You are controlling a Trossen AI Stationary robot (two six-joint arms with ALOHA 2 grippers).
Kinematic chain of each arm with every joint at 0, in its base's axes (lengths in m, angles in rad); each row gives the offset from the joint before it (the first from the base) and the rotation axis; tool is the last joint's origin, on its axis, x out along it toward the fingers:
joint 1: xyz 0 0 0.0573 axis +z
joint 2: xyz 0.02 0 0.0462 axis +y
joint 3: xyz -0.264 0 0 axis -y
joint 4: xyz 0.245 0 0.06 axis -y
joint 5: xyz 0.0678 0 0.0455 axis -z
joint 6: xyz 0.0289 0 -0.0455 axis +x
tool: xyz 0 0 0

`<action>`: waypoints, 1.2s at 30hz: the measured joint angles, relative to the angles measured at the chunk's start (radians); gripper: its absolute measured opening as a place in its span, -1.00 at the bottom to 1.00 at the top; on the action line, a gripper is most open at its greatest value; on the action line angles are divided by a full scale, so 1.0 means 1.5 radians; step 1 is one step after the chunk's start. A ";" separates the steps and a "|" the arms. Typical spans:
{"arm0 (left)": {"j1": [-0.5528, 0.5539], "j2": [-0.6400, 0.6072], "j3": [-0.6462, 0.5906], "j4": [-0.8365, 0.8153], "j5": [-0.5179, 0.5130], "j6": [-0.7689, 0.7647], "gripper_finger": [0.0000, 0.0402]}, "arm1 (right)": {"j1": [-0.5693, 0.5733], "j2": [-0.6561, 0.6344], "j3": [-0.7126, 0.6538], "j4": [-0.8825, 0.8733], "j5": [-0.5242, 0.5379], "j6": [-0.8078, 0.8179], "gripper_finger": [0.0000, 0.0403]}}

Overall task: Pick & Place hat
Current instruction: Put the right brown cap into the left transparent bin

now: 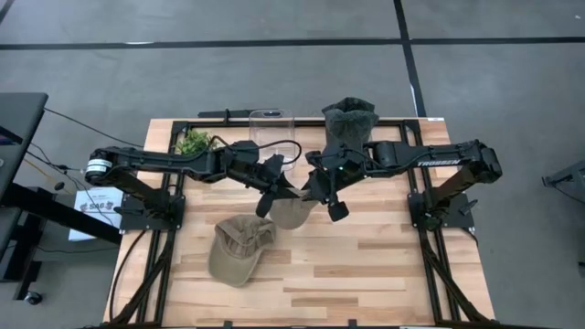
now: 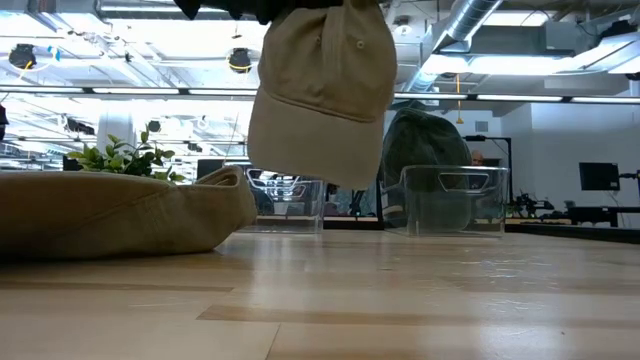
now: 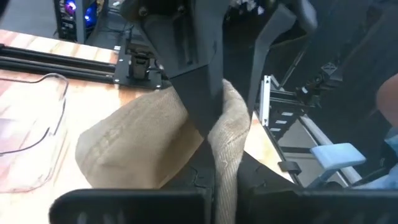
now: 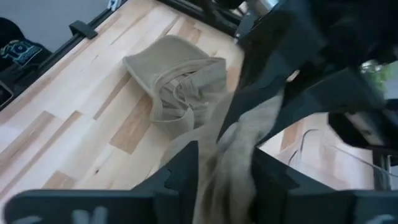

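A tan cap [image 1: 291, 216] hangs between my two grippers over the middle of the table. In the low view the cap [image 2: 322, 90] is clear of the wood. My left gripper [image 1: 277, 189] comes from the left and my right gripper [image 1: 320, 197] from the right; the left is shut on it and the right is opening. A second tan cap [image 1: 239, 249] lies crown down on the table near the front left, and it shows in the right wrist view [image 4: 174, 81]. A dark green hat [image 1: 350, 119] sits on a clear bin [image 2: 450, 200] at the far edge. My left gripper pinches a bunched fold of the tan cap's cloth [image 3: 231, 140] between its two fingers, slanting down from the table's left. The cap's crown [image 3: 134, 152] bulges beside the fingers, lifted clear of the table. My right gripper has gathered cloth of the same cap [image 4: 231, 163] between its two fingers [image 4: 185, 169], slanting down from the table's right. Several layers seem bunched together. The cap hangs below the fingers, off the table.
A second clear bin [image 1: 271, 123] stands at the far edge left of the green hat. A small green plant [image 1: 194, 142] is at the far left corner. Bare wood lies along the near and right parts of the table [image 1: 393, 265].
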 joint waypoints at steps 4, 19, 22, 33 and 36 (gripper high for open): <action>0.009 -0.011 0.000 -0.008 0.035 0.000 -0.94 | 0.011 -0.008 0.001 -0.028 0.000 0.000 -0.27; 0.096 -0.035 0.000 -0.032 0.120 0.000 -0.93 | 0.031 -0.142 0.001 0.021 0.002 0.027 0.06; 0.121 -0.035 0.000 -0.031 0.138 0.016 -0.93 | 0.031 -0.173 0.001 0.034 0.002 0.054 0.04; 0.253 -0.114 0.001 -0.031 0.246 0.164 -0.94 | 0.031 -0.240 0.001 0.018 0.002 0.153 -0.10; 0.294 -0.146 0.001 -0.030 0.264 0.209 -0.94 | 0.035 -0.241 0.001 0.017 0.002 0.168 -0.15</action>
